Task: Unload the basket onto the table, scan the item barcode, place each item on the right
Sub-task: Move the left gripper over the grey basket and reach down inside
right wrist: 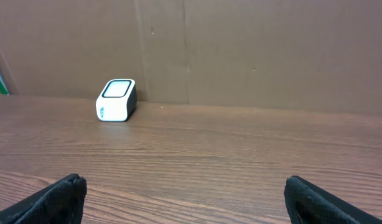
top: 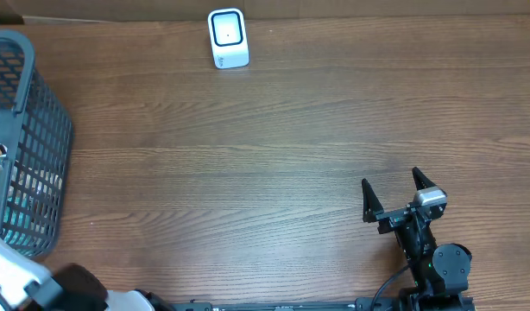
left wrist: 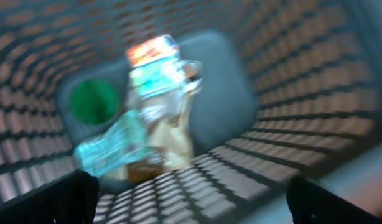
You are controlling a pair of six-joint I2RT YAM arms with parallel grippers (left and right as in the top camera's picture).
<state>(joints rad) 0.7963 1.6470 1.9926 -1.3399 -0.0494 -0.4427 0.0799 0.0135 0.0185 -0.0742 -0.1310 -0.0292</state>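
At nine o'clock on the table point(top: 274, 130), a dark mesh basket point(top: 42, 130) stands against the left edge, partly cut off by the frame. The left wrist view looks down into it, heavily blurred, with mesh walls on every side. The items point(left wrist: 157, 112) lie heaped together on its grey floor. A green round shape point(left wrist: 94, 101) is at nine o'clock of the heap. A pale packet point(left wrist: 155, 62) with an orange-red top and teal band is at twelve. A clear, teal-tinted wrapper point(left wrist: 113, 146) is at seven. The blur hides what each one is.

The left gripper point(left wrist: 191, 185) hangs over the basket's mouth. Its dark fingers point(left wrist: 73, 199) sit in the lower corners of that view, spread wide and touching nothing. The white housing of the left arm point(top: 15, 276) shows at seven o'clock in the overhead view, just beside the basket's near corner.

The white scanner point(top: 227, 39) is at twelve o'clock, close to the table's far edge, with its dark-rimmed window facing up. From the right wrist view it stands just in front of a cardboard wall point(right wrist: 253, 50).

The right gripper point(top: 391, 180) is at five o'clock, near the table's front edge. It points toward twelve with its jaws wide apart and nothing between them. Bare wood grain lies between basket, scanner and right gripper, all well apart from one another.
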